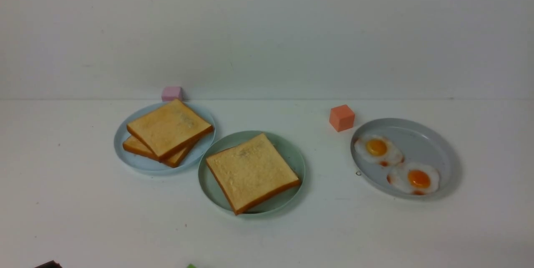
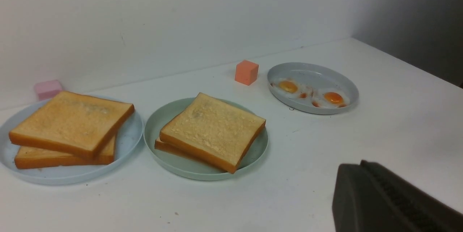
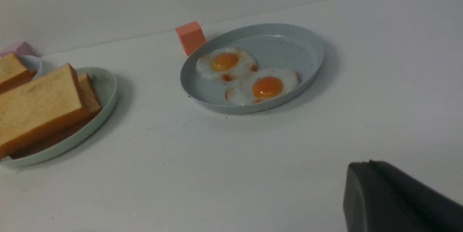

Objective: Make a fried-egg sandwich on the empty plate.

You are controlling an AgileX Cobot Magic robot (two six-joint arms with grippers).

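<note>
The pale mint-green plate (image 1: 290, 153) sits at the table's middle and holds a stack of two golden toast slices (image 1: 251, 171). In the left wrist view the lower slice (image 2: 161, 145) peeks out under the top slice (image 2: 213, 130). No egg shows between them. Two white fried eggs (image 1: 377, 149) (image 1: 415, 178) lie on the grey plate (image 1: 417, 126) at the right. My left gripper (image 2: 361, 164) is shut and empty, well above bare table, short of the mint plate. The right gripper (image 3: 369, 163) is also shut and empty, short of the grey plate (image 3: 296, 40). Neither gripper shows in the front view.
A pale blue plate (image 1: 200, 113) left of the mint one carries two more toast slices (image 1: 169, 128). A pink cube (image 1: 172, 93) stands behind it by the wall. An orange cube (image 1: 341, 117) stands just left of the grey plate.
</note>
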